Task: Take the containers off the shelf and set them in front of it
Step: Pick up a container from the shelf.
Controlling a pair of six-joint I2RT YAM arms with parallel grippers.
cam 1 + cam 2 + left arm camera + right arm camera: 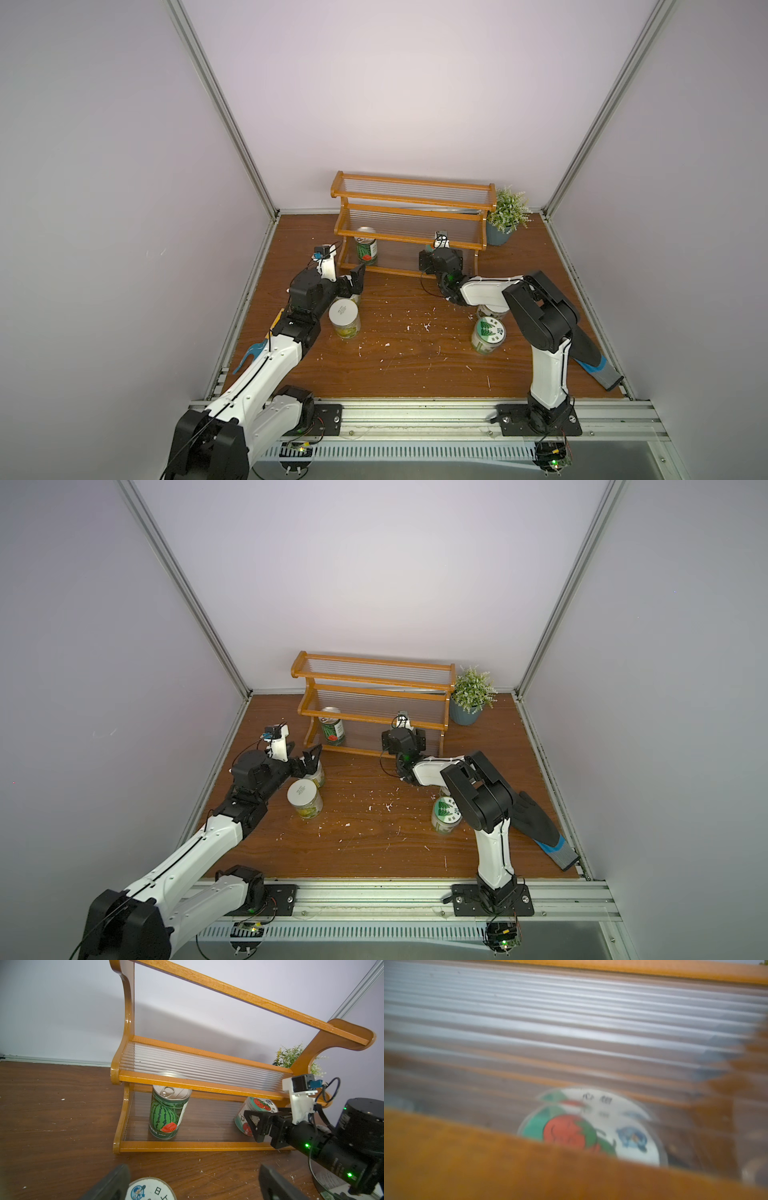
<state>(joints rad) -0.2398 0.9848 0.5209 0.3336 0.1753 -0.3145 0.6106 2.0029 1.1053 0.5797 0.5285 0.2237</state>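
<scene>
Green-labelled can upright on shelf's lowest tier — long axis vertical, pull-tab up — left tool, right tool: jaws apart

Left tool, right tool: jaws wide apart.

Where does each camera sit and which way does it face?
Top views: above the robot's base, looking down at the shelf, left arm and right arm.
Left wrist: on the left arm, facing the bottom tier and can; shows left pincer and right pincer.
Right wrist: on the right arm, blurred, close to a shelf rail and tomato jar; no pincer.
Both wrist views share that jar.
</scene>
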